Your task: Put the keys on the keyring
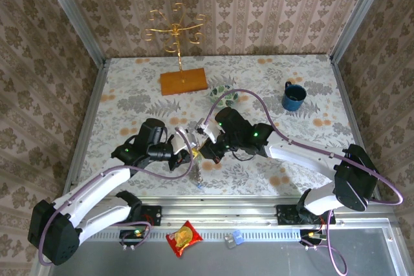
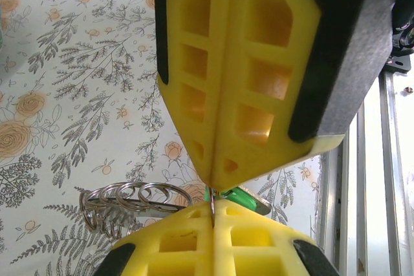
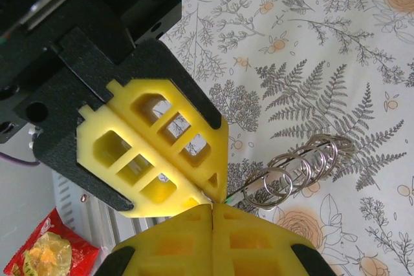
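Table (image 1: pixel 123 105) open behind; left gripper (image 1: pixel 188 153), right gripper (image 1: pixel 208 149) meet.

The split rings (image 2: pixel 126 201) are shiny bare metal; the green key head (image 2: pixel 249 200) is glossy plastic; the left fingers (image 2: pixel 194 221) look matt yellow.

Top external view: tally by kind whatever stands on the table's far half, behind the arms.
Gold jewellery stand: 1
Patterned bowl: 1
Blue mug: 1
Total: 3
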